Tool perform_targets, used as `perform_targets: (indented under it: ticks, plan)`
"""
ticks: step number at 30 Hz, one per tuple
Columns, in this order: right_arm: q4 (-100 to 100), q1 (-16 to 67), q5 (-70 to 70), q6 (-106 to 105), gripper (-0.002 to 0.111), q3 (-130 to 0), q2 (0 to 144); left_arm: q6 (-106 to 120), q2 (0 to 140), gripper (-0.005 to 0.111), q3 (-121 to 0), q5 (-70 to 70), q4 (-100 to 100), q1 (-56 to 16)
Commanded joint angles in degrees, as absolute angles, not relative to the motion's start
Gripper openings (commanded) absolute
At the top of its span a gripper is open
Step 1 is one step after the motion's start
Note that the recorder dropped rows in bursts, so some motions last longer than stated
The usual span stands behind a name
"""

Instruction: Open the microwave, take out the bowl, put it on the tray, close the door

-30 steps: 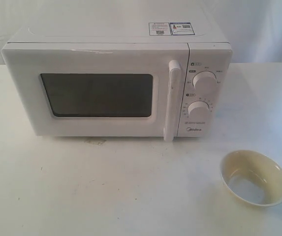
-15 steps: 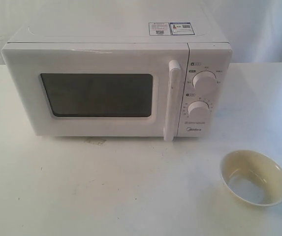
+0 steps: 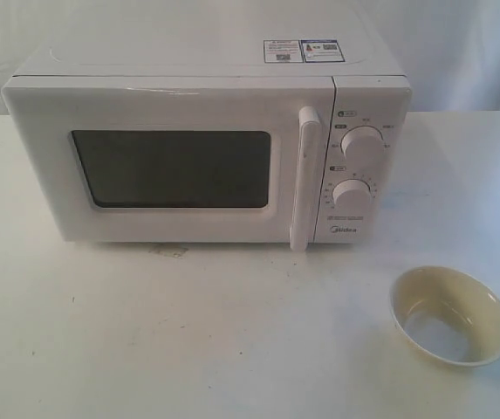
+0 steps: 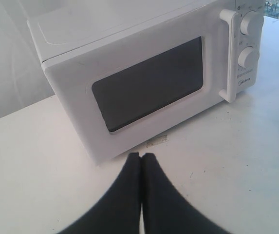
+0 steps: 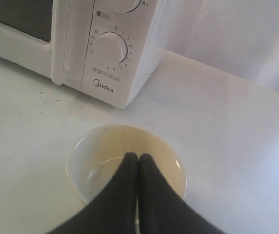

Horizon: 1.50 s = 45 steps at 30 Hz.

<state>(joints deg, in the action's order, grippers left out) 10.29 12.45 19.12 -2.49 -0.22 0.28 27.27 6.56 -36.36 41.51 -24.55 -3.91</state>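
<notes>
Microwave (image 3: 206, 148) stands on the white tabletop (image 3: 188, 349), front face toward the exterior camera, with a white drape (image 3: 459, 52) behind it. Door (image 3: 171, 105) is shut and flush with the control panel. Its dark window (image 3: 171, 168) shows nothing of the inside (too dark to tell). A vertical bar handle (image 3: 306, 179) runs down the door's edge next to the panel. Two round knobs, upper (image 3: 363, 144) and lower (image 3: 354, 195), sit one above the other on the panel, with the Midea mark (image 3: 344, 231) below them. Two stickers (image 3: 319, 50) lie on the microwave's top, toward the front edge, roughly above the handle. Bowl (image 3: 450, 314): cream, glossy, upright with mouth up, empty. It rests on the tabletop out in front of the microwave on its knob side, well apart from the front face and past the panel's outer corner. A small dark smudge (image 3: 173, 252) marks the tabletop just in front of the microwave's base, beneath the window. Left pincer (image 4: 141, 156): both black fingers (image 4: 122, 195) are pressed together along their length with nothing between them. Its tips are aimed at the door's lower edge and stop short of it. Right pincer (image 5: 138, 156): fingers likewise closed tight against each other, gripping nothing. Its tips are over the bowl's open mouth, with the lower knob and the microwave's knob-side corner beyond (whether the tips touch the bowl's inside I cannot tell).
</notes>
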Motion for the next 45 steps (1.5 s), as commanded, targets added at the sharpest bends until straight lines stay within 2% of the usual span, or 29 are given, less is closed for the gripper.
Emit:
perform_targets:
  ticks: [1, 6, 19, 26, 31, 37, 40, 42, 45]
  plan:
    - [10.1, 8.6, 19.1, -2.1, 0.000, 0.0, 0.0, 26.9, 6.0, 0.000, -36.0, 41.5, -25.3, -4.1]
    - [10.1, 2.4, 19.1, -2.1, 0.000, 0.0, 0.0, 26.9, 6.0, 0.000, -36.0, 41.5, -25.3, -4.1]
    - [10.1, 2.4, 19.3, -2.1, 0.000, 0.0, 0.0, 26.9, 5.7, 0.000, -36.0, 41.5, -25.3, -4.1]
    - [10.1, 2.4, 19.3, -2.1, 0.000, 0.0, 0.0, 27.8, 0.0, 0.000, -36.0, 41.2, -25.3, -4.1]
    - [10.1, 2.4, 19.3, -2.1, 0.000, 0.0, 0.0, 29.8, 0.0, 0.000, -31.3, 30.4, -26.0, -4.1]
    - [10.1, 2.4, 19.3, -2.1, 0.000, 0.0, 0.0, 29.4, 0.0, 0.000, -12.0, -0.6, -40.9, -4.1]
    - [10.1, 2.4, 19.3, -2.1, 0.000, 0.0, 0.0, 29.4, 0.0, 0.000, -2.5, -10.9, -45.6, -4.1]
    - [10.1, 2.4, 19.3, -2.1, 0.000, 0.0, 0.0, 29.0, 0.0, 0.000, 0.0, -13.8, -46.3, -4.1]
    - [10.1, 2.4, 19.3, -2.1, 0.000, 0.0, 0.0, 34.3, 0.0, 0.000, 0.0, -6.8, -45.5, -4.1]
